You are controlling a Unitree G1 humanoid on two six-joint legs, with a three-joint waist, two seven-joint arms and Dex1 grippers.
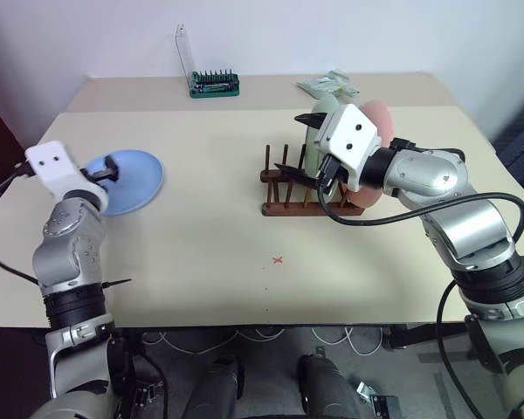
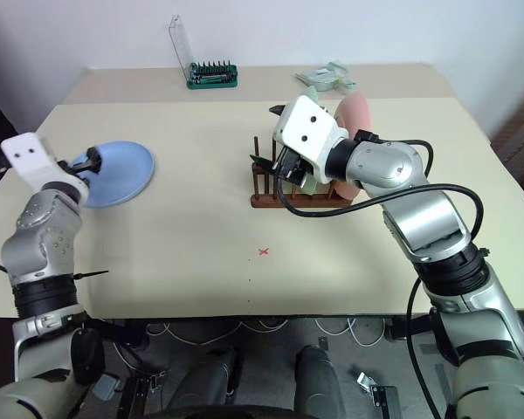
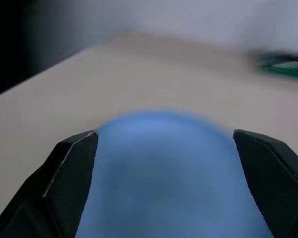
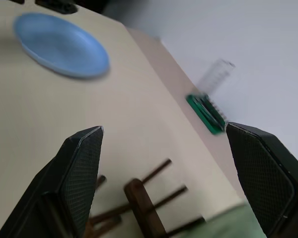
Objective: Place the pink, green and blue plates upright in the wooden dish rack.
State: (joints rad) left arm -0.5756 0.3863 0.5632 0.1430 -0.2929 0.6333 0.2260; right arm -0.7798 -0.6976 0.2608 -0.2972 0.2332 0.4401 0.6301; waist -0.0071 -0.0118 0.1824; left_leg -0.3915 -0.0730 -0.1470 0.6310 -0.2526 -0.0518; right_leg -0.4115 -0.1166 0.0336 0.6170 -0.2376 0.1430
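Your left end effector point(image 3: 164, 188) stands wide open and empty. Its two black fingers point(image 3: 69, 178) sit apart over the left part of the blue plate point(image 1: 127, 182), which lies flat on the beige surface point(image 1: 201, 262) at the robot's left, well apart from the rack. The fingers do not touch the plate's rim.

Your right end effector point(image 4: 174, 183) is also open wide and grips nothing. It hangs over the left end of the wooden dish rack point(image 1: 284, 199), pointing leftward; in the right wrist view the rack's thin pegs show between and beyond the two fingers.

The rack stands right of centre on the surface. The green plate point(image 1: 319, 131) and the pink plate point(image 1: 377, 118) stand upright in it, the pink one to the right of the green and both partly hidden by your right wrist. The pegs at the rack's left end are free.

At the far edge sit a green bit holder point(image 1: 214, 84) with a clear lid raised, and a small clear packet point(image 1: 327, 85). A small red cross point(image 1: 279, 259) marks the surface in front of the rack.
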